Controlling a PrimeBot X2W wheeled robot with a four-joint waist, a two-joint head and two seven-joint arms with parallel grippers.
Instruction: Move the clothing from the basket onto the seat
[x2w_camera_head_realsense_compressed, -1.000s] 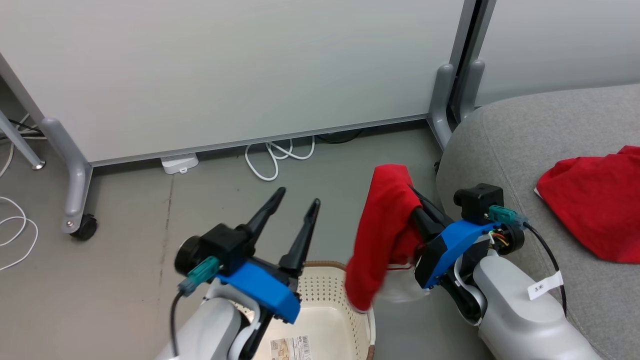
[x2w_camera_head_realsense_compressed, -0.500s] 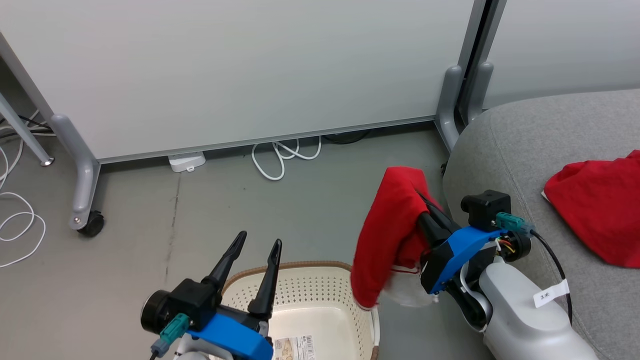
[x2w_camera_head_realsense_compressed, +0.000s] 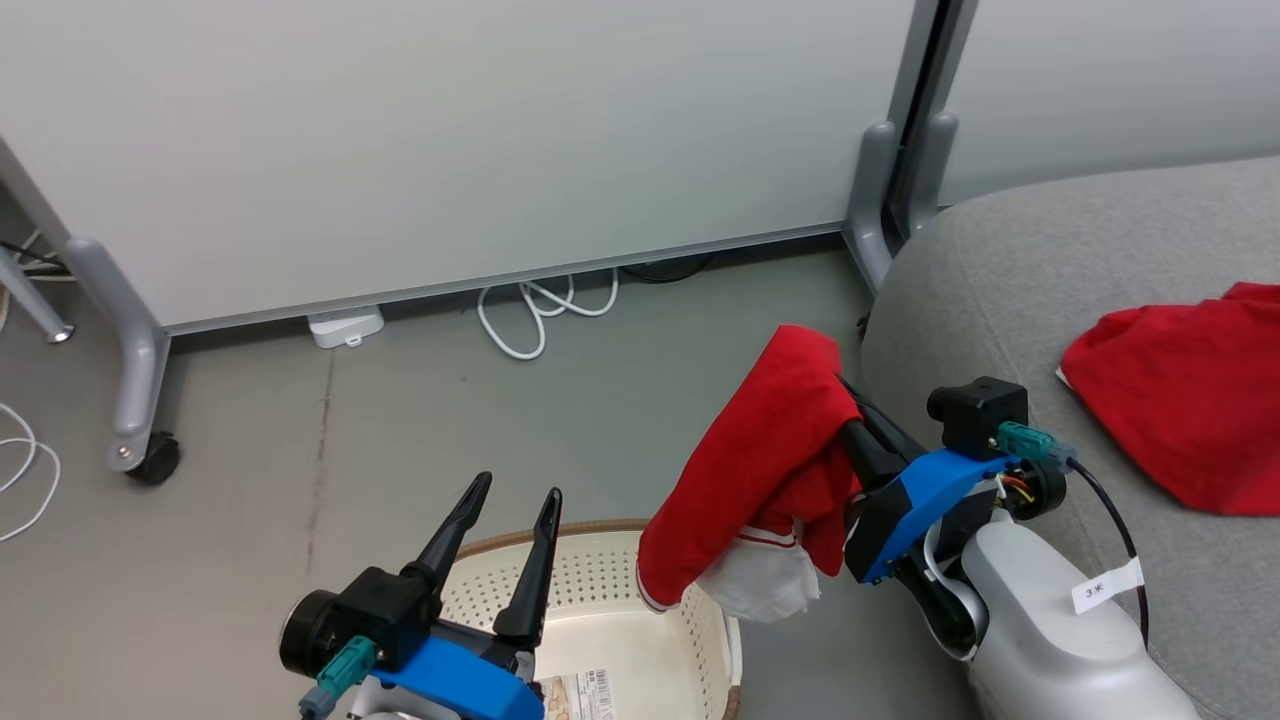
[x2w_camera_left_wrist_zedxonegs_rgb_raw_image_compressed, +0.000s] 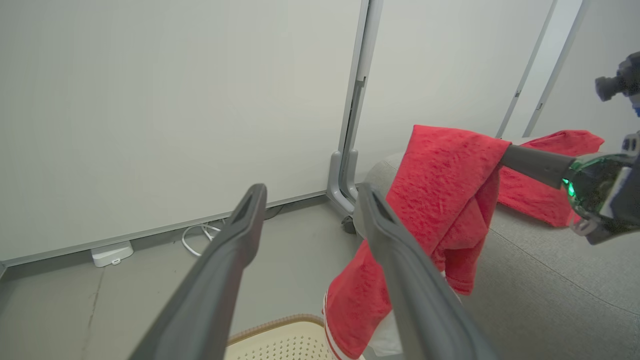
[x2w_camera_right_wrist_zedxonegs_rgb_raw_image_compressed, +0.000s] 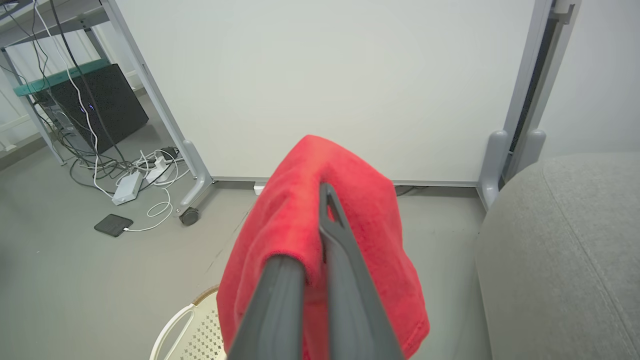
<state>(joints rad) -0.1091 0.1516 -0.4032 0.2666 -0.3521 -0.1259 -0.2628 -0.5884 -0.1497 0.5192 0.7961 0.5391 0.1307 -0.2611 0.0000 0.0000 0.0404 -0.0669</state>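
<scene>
Standing at the back: pale partition panel (x2w_camera_head_realsense_compressed: 450, 140) on grey castored legs, above a grey floor (x2w_camera_head_realsense_compressed: 300, 420).
Seat (x2w_camera_head_realsense_compressed: 1000, 260): grey woven cushion, at the right.
Basket (x2w_camera_head_realsense_compressed: 600, 575): cream, perforated, brown rim; on the floor at lower centre, near the seat's edge.
First garment (x2w_camera_head_realsense_compressed: 1180, 390): red, lies crumpled on the seat.
Second garment (x2w_camera_head_realsense_compressed: 760, 450): red with white trim, draped over the right gripper (x2w_camera_right_wrist_zedxonegs_rgb_raw_image_compressed: 322, 200). The fingers are closed together on the fabric. The garment's lower end hangs at the basket's right rim, clear of the seat.
Left gripper (x2w_camera_head_realsense_compressed: 518, 487): fingers apart, nothing between them, above the basket's left part.
White cable (x2w_camera_head_realsense_compressed: 530, 310): looped on the floor under the panel.
</scene>
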